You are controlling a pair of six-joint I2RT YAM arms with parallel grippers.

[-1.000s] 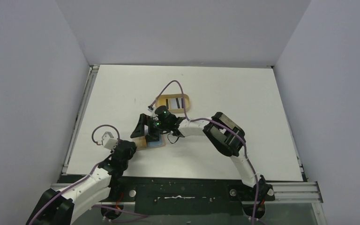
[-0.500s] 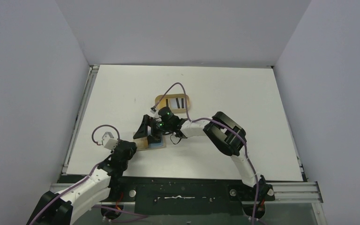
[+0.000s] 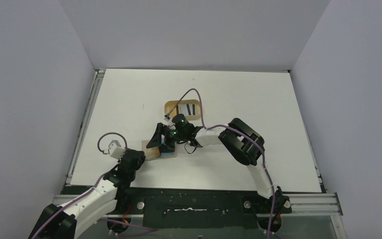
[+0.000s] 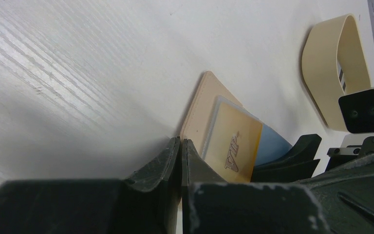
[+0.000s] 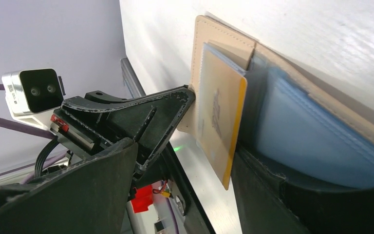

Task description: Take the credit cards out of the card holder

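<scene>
Your right gripper [image 3: 161, 143] has moved a little to its own right since a second ago; the left arm has barely shifted, and the card holder [image 4: 195, 117] lies about where it lay.

You see one holder, flat and open on the white table [image 3: 258, 124], between the two grippers; it is smooth tan material with a stitched edge and rounded corners, and its inner panel [image 5: 311, 131] is light blue and slightly glossy; its long axis runs left to right across the table, tan half toward your left arm.

You can count one credit card [image 4: 233, 141] for certain; it is a thin, stiff, pale rectangle with a yellow-orange edge and "VIP" print, and it sticks out of the blue pocket over the tan half.

Your right gripper's jaws stand apart, the card between them, one finger lying on the blue panel; your left gripper [image 4: 180, 146] has its jaws pressed together, tips touching the holder's tan edge.

The tray is one tan rimmed oval, farther back; a pale piece with dark bars [image 3: 189, 108] lies in it, too small to identify.
</scene>
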